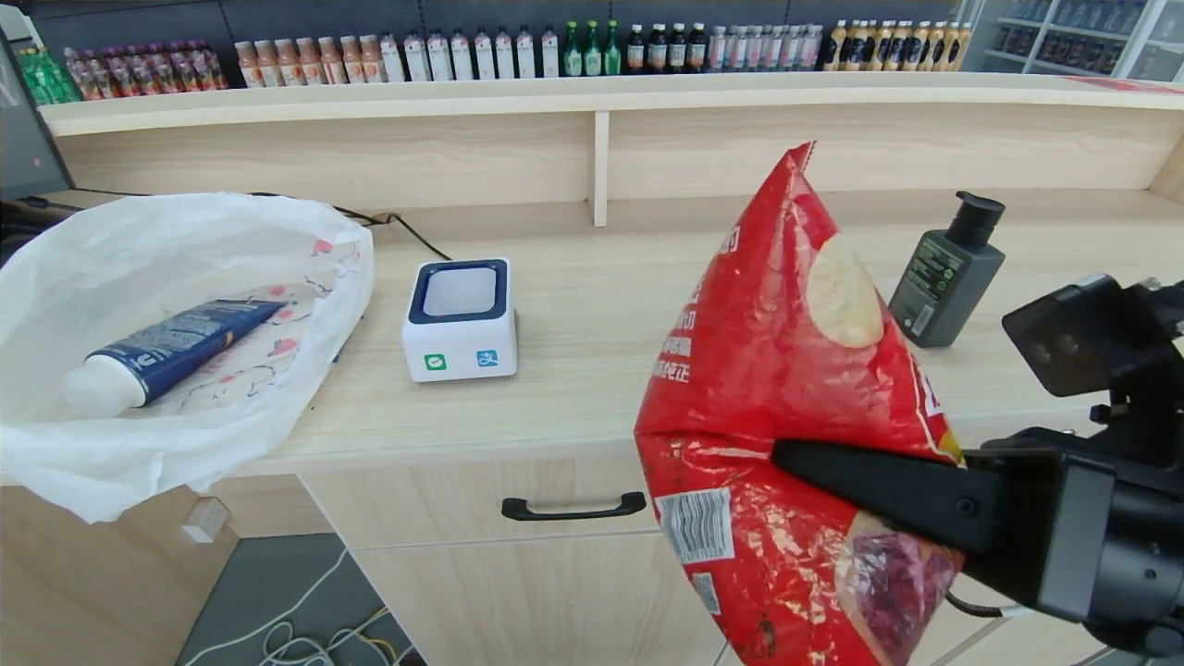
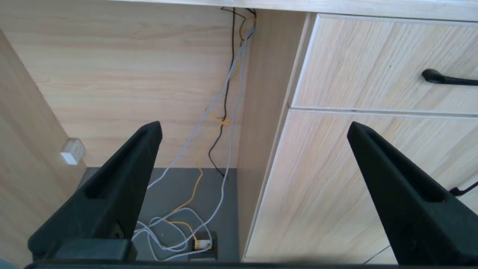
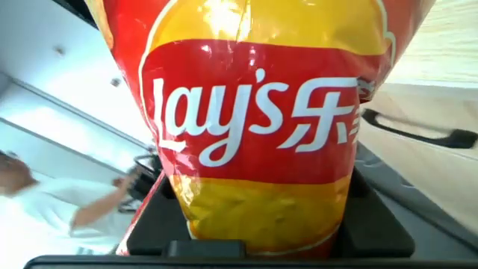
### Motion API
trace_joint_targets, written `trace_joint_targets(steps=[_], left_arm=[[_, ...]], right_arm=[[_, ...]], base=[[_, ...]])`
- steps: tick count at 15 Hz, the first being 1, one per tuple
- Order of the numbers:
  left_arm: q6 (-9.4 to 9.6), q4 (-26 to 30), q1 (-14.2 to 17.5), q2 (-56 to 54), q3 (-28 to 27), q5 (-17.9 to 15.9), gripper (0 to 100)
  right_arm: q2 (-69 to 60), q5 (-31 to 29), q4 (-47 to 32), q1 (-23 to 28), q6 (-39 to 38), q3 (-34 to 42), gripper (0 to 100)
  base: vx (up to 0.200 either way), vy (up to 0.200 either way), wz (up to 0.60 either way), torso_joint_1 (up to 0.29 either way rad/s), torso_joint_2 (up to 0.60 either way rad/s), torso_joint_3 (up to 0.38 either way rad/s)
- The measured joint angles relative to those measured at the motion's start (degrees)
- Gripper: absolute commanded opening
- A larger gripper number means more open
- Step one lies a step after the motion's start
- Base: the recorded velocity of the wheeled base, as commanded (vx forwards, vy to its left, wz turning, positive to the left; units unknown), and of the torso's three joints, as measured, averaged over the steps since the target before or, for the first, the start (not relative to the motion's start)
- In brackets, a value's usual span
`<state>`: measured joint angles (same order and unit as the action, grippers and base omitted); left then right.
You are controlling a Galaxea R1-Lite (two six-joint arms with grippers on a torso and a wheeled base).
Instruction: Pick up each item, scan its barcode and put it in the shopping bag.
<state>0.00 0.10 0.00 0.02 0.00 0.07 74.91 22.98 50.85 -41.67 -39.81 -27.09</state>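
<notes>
Left fingers (image 2: 119,187) released, right fingers (image 1: 860,481) grasping chip bag (image 1: 786,370).
My left gripper (image 2: 254,131) is spread before the cabinet (image 2: 358,187). Shopping bag (image 1: 185,231) at counter (image 1: 592,305) left, scanner (image 1: 460,319) beside it; my right gripper (image 3: 254,202) holds the chip bag aloft right of the scanner.

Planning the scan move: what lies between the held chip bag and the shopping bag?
The white scanner, standing on the counter, as the head view shows.
</notes>
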Motion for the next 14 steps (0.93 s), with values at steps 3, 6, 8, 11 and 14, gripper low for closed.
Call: trace_joint_targets(steps=[3,6,8,11,14], left_arm=[[0.00,0.0,0.0,0.0,0.0,0.0,100],[0.00,0.0,0.0,0.0,0.0,0.0,100],[0.00,0.0,0.0,0.0,0.0,0.0,100],[0.13,0.0,0.0,0.0,0.0,0.0,100],[0.10,0.0,-0.1,0.0,0.0,0.0,100]], right_arm=[[-2.6,-4.2,-9.4,-0.1,13.8,-3.7,0],[-4.0,-9.5,-12.6,-0.9,23.3,-4.9,0],[-4.5,-14.4,-14.0,-1.8,29.6,-5.3,0],[-4.4,-29.1,-14.9,-4.8,39.3,-5.4,0],[-3.6,-36.5,-10.6,-5.8,41.1,-4.7,0]], base=[[0.000,0.000,0.00,0.000,0.00,0.000],[0.000,0.000,0.00,0.000,0.00,0.000],[0.000,0.000,0.00,0.000,0.00,0.000],[0.000,0.000,0.00,0.000,0.00,0.000],[0.000,0.000,0.00,0.000,0.00,0.000]])
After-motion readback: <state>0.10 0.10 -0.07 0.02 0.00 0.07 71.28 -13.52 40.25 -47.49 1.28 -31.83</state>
